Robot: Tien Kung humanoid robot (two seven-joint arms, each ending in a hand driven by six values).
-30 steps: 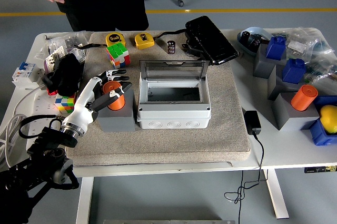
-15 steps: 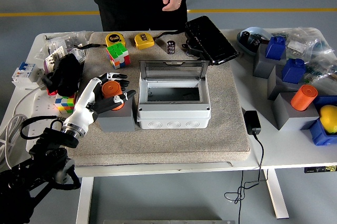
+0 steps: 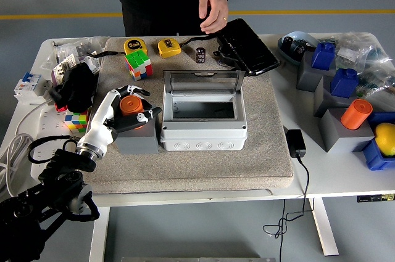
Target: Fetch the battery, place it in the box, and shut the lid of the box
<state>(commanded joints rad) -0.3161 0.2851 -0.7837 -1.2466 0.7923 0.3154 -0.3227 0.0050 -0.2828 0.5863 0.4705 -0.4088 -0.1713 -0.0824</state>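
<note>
Orange, the battery (image 3: 130,105) stands upright in a grey holder (image 3: 137,139) just left of the open box (image 3: 203,114); the left hand (image 3: 128,114) is wrapped loosely around it, fingers (image 3: 148,116) curled but not clearly clamped; a firm grip should be secured before lifting straight up.

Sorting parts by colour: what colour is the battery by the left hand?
Orange battery, head view.

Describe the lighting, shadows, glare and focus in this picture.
Head view: even, diffuse light with only soft shadows; sharp throughout, including the left robot hand around the orange battery; faint sheen on the box's clear lid; the person's hand shows no motion blur.
</note>
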